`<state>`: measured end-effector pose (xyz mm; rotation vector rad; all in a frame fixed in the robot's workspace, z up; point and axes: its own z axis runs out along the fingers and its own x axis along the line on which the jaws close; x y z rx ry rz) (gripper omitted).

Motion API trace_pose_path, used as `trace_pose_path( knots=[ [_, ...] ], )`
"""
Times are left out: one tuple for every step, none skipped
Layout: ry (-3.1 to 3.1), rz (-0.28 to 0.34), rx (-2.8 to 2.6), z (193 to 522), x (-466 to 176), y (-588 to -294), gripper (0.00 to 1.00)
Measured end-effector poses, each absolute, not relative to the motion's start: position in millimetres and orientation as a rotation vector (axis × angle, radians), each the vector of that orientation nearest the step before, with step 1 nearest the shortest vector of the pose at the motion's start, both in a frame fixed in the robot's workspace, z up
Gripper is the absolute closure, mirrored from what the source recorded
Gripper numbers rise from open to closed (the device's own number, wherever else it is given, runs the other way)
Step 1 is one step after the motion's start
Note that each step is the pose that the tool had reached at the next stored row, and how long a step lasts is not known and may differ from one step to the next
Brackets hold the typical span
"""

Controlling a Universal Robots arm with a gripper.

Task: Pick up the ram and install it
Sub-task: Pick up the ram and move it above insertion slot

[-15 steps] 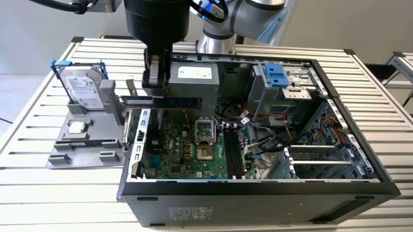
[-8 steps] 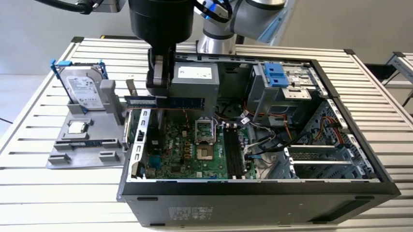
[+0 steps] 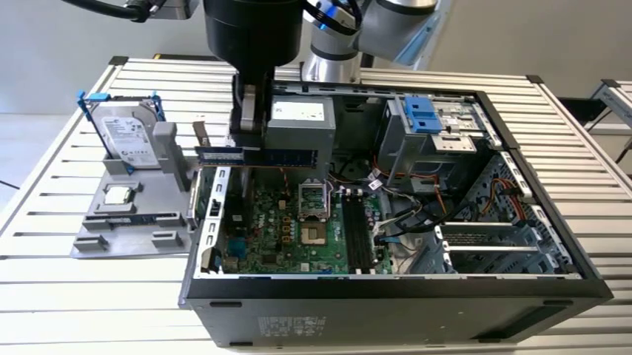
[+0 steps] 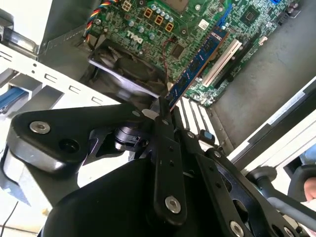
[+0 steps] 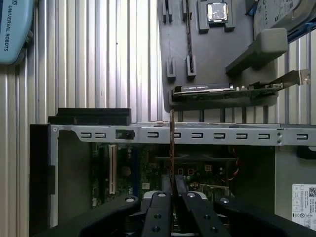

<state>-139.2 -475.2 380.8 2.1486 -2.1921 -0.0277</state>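
Clamping the ram (image 5: 171,148), the pincer (image 5: 172,186) hovers closed.

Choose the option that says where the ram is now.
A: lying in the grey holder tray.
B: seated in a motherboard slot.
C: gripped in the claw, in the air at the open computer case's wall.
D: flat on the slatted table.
C: the claw is shut on the ram, held clear above the motherboard at the computer case wall.

Bright even light, soft shadows — slight glare
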Motion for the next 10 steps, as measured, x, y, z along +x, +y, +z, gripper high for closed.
trace_pose_path(
  knots=[
    [-2.192, -0.028, 2.148, 380.8, -138.6, -475.3, 1.0],
    [-2.192, -0.028, 2.148, 380.8, -138.0, -475.3, 1.0],
    [-2.192, -0.028, 2.148, 380.8, -137.7, -475.3, 1.0],
    [-2.193, -0.028, 2.148, 380.7, -137.3, -475.3, 1.0],
    [-2.193, -0.028, 2.148, 380.7, -136.7, -475.2, 1.0],
    [-2.193, -0.028, 2.148, 380.8, -136.1, -475.2, 1.0],
    [-2.193, -0.028, 2.148, 380.7, -135.5, -475.2, 1.0],
    [-2.193, -0.028, 2.148, 380.8, -134.8, -475.2, 1.0],
    [-2.193, -0.028, 2.147, 380.7, -134.1, -475.2, 1.0],
    [-2.193, -0.028, 2.147, 380.8, -133.4, -475.3, 1.0]
  ],
)
